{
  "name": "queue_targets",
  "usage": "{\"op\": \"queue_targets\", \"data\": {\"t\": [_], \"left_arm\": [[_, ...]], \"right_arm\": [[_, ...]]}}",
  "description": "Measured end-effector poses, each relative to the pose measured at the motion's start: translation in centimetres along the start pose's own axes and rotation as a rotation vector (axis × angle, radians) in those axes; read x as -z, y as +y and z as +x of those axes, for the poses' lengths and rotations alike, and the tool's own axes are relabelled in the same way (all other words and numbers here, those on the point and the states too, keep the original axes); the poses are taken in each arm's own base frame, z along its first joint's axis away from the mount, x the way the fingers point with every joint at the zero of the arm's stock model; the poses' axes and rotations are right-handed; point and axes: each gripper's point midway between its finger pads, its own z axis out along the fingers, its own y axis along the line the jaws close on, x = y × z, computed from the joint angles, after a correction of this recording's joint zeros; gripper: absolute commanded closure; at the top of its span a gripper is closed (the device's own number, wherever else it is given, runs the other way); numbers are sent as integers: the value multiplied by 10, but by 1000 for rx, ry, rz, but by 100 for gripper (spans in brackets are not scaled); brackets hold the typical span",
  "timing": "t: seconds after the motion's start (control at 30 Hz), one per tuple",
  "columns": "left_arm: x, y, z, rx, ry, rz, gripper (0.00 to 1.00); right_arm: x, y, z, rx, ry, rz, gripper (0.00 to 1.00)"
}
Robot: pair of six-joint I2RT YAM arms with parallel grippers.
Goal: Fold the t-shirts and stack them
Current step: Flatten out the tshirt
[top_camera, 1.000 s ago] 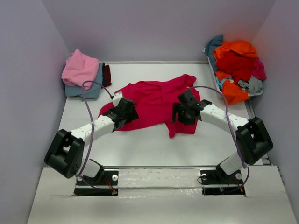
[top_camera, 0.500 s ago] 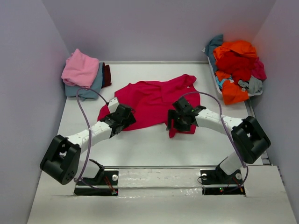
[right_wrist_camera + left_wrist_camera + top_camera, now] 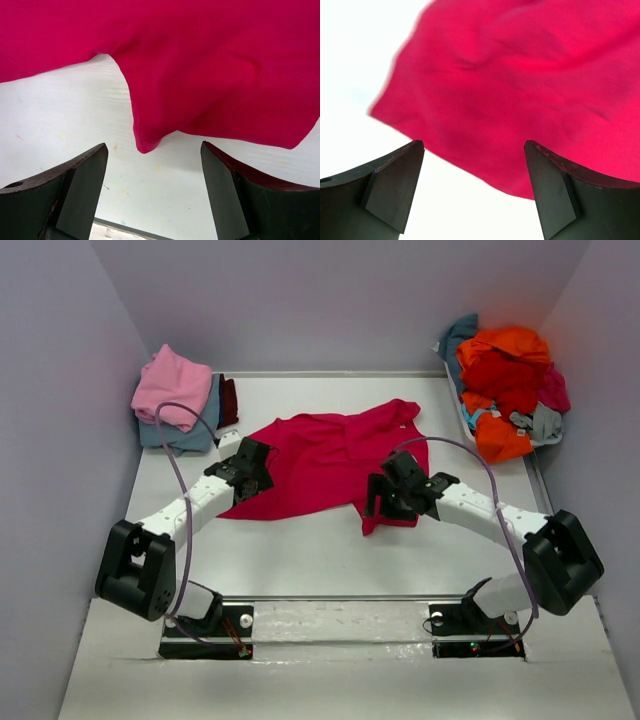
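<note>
- A rumpled magenta-red cloth t-shirt (image 3: 325, 455) lies crosswise, its long axis running left to right.
- The left gripper (image 3: 472, 145), jaws wide, faces its left edge.
- The right gripper (image 3: 153, 146), equally wide, faces its near corner.

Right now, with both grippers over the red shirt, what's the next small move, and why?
Probably lower both and pinch the near edge. The left gripper and right gripper are open and hold nothing; the magenta-red t-shirt lies rumpled on the table, its near corner pointing between the right jaws.
</note>
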Motion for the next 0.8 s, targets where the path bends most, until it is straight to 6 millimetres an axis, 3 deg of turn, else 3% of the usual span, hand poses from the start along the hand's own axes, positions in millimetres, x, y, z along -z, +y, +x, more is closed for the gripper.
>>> {"op": "queue_targets", "data": {"t": [0.13, 0.33, 0.63, 0.8], "left_arm": [[-7, 31, -5, -30, 20, -87, 6], [-13, 49, 2, -73, 63, -113, 6], [-34, 61, 8, -78, 149, -97, 8], [-45, 56, 18, -99, 205, -61, 9]], "right_arm": [[4, -10, 6, 6, -10, 17, 18], [4, -18, 10, 16, -13, 36, 18], [3, -21, 14, 20, -4, 42, 18], [3, -21, 14, 27, -3, 41, 18]]}}
